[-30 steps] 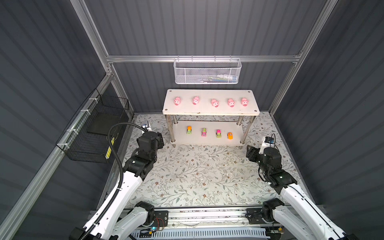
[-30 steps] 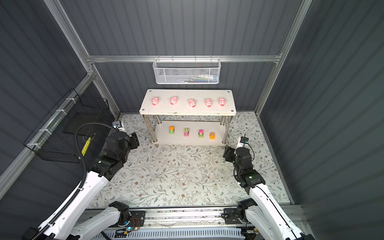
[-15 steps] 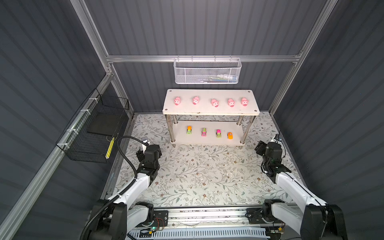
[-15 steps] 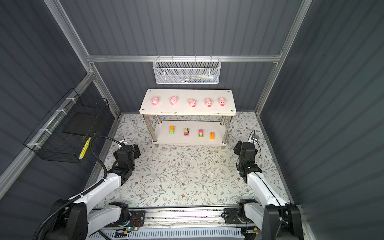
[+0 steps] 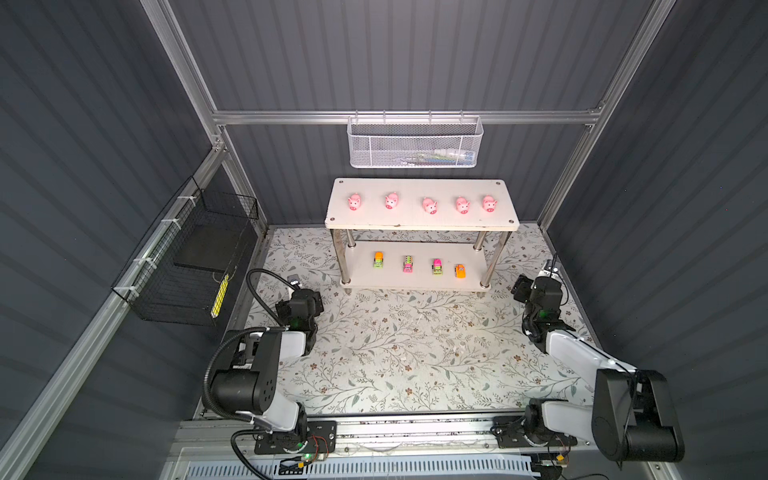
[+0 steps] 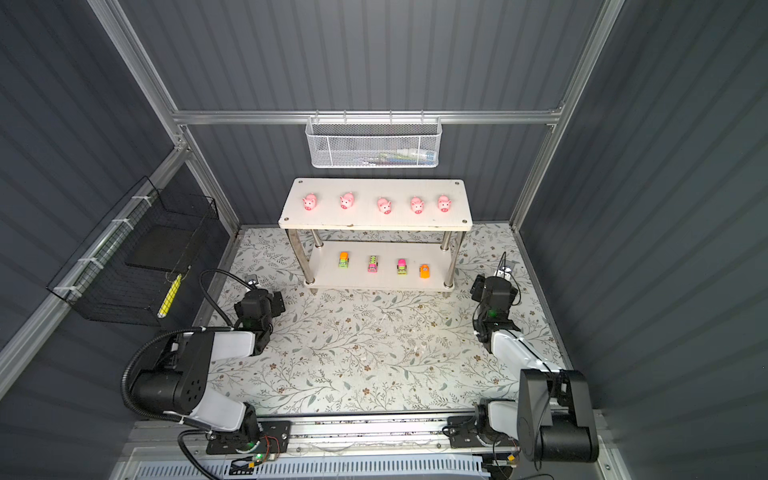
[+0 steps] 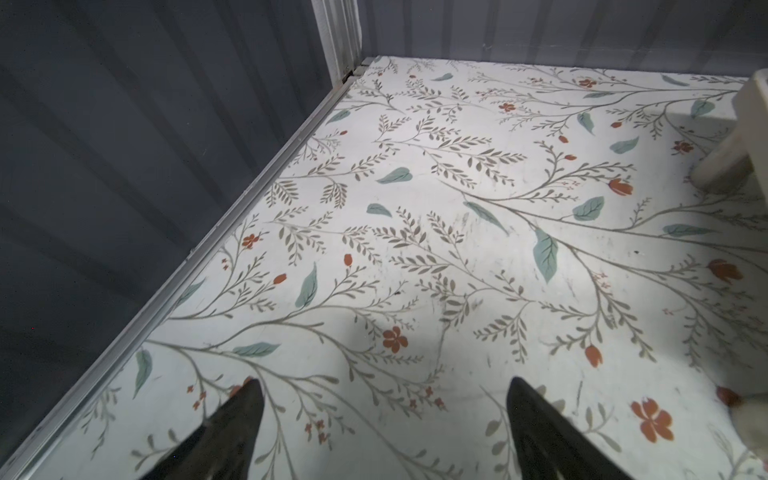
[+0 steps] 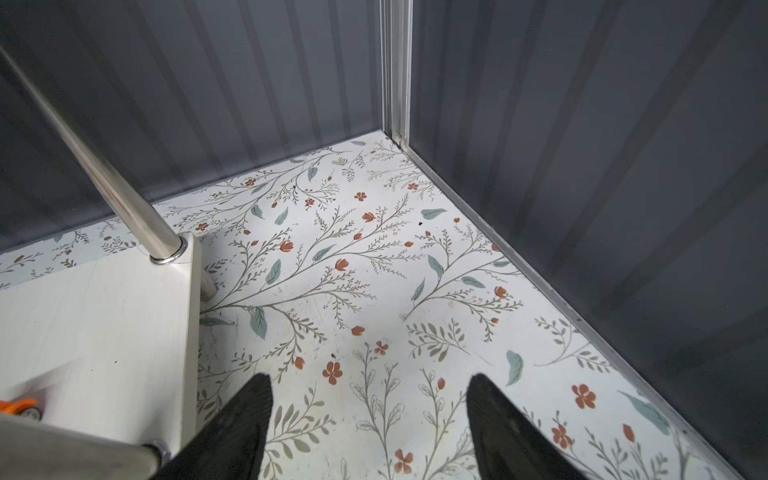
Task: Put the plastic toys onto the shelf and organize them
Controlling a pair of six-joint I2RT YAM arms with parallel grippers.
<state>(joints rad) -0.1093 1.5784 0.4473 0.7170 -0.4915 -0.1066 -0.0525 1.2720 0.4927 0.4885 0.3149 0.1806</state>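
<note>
Pink pigs (image 5: 429,205), five in a spaced row, stand on the top board of the white shelf (image 5: 415,226), and four toy vehicles (image 5: 408,264) sit in a line on its lower board; both top views show all nine well apart from either gripper. The left gripper (image 7: 384,382) hangs low over the floral mat (image 7: 415,232) off the shelf's left front corner. Its jaws are spread wide with only mat between them, and a corner of the lower board shows at the edge of the left wrist view. The right gripper (image 8: 370,376) hovers just beside the shelf's right end. Its fingers also stand apart with nothing between them, and the orange vehicle (image 8: 16,407) is a blur on the lower board off to one side of the jaws. Both arms are folded down, elbows back near the front rail, wrists close to the mat. A white mesh basket (image 5: 411,145) hangs on the back wall and a black wire basket (image 5: 187,266) on the left wall. Any print on what they hold is too small to read.
</note>
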